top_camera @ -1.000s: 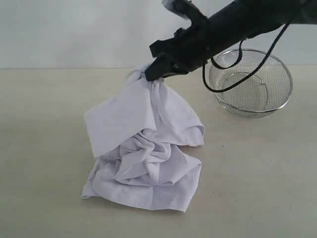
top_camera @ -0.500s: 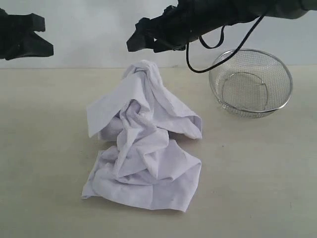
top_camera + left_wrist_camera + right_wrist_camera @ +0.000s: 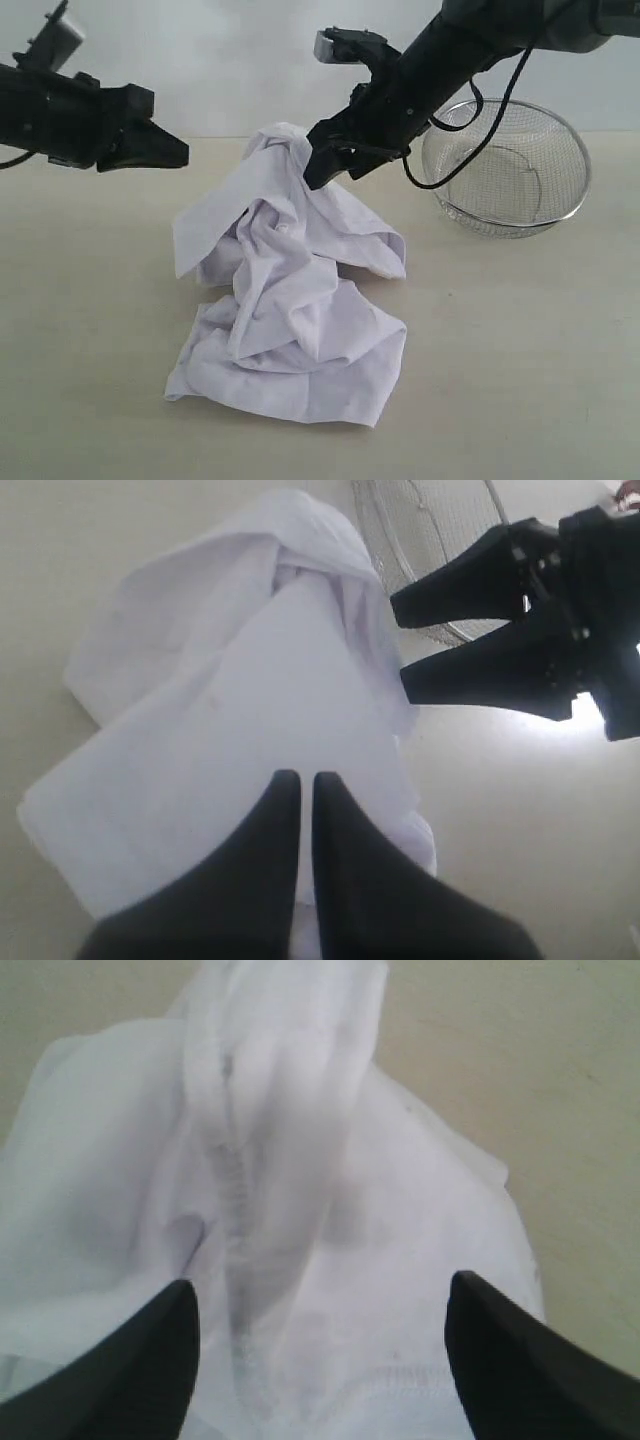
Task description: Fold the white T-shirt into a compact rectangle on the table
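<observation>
slants down with right fingers (image 3: 326,166) spread wide, grasping nothing, at the raised peak of the white t-shirt (image 3: 290,300); hovers level with left fingers (image 3: 174,155) clenched, empty, above the bench (image 3: 520,360).

No text, label, brand, number or sign can be read anywhere: the crumpled white T-shirt (image 3: 300,310) shows only plain cloth, and the mesh basket (image 3: 562,175) at far right and the table (image 3: 520,380) carry no legible marks.
</observation>
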You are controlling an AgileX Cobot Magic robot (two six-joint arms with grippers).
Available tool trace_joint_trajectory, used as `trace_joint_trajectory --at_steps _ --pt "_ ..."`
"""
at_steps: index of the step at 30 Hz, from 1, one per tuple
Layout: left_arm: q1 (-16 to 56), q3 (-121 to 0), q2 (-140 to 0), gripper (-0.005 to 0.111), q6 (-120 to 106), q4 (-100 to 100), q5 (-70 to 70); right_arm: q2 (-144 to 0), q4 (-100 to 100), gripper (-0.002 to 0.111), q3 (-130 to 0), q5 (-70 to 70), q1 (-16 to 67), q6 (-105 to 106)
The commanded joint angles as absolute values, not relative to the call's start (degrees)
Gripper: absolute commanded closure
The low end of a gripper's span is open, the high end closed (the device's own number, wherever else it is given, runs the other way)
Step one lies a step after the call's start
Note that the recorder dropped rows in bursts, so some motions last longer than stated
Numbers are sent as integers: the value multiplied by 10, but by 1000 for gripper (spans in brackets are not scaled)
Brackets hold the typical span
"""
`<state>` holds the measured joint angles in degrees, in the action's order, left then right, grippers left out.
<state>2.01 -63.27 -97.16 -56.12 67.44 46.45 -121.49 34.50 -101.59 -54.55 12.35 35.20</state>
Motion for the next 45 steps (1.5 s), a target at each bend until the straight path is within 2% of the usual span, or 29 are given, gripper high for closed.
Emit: trace_joint_trajectory --at_steps 1,15,17,22,27,29,30,31,32,33,38,40,41,45 --pt "40 -637 -985 102 -577 683 471 -1194 375 46 -1018 -573 120 360" --pt "54 -637 -1036 102 -585 692 452 -1265 354 48 -1018 -513 150 355" --pt "54 -637 -1038 102 -598 706 448 -1265 354 58 -1018 -500 153 355" --pt "54 -637 -1038 102 -648 745 450 -1265 354 108 -1018 -489 153 351" --pt "54 -637 -1038 102 -655 737 431 -1265 354 108 -1018 -492 153 350" --pt "54 -637 -1040 89 -634 720 403 -1265 355 108 -1018 -497 153 350" --pt "54 -637 -1046 67 -634 715 397 -1265 358 108 -1018 -501 153 351" --pt "54 -637 -1051 54 -634 715 390 -1265 358 108 -1018 -500 153 352" --pt "54 -637 -1063 35 -617 715 388 -1265 359 108 -1018 -502 153 353" --pt "54 -642 -1081 29 -611 716 388 -1265 359 108 -1018 -502 155 355" --pt "54 -675 -1144 32 -611 721 417 -1265 370 108 -1018 -505 155 365" --pt "56 -690 -1148 41 -611 725 420 -1265 372 108 -1018 -505 155 365" --pt "59 -698 -1150 57 -615 725 418 -1265 377 108 -1018 -505 155 367" --pt "66 -705 -1153 101 -641 747 418 -1265 389 108 -1018 -503 155 375"
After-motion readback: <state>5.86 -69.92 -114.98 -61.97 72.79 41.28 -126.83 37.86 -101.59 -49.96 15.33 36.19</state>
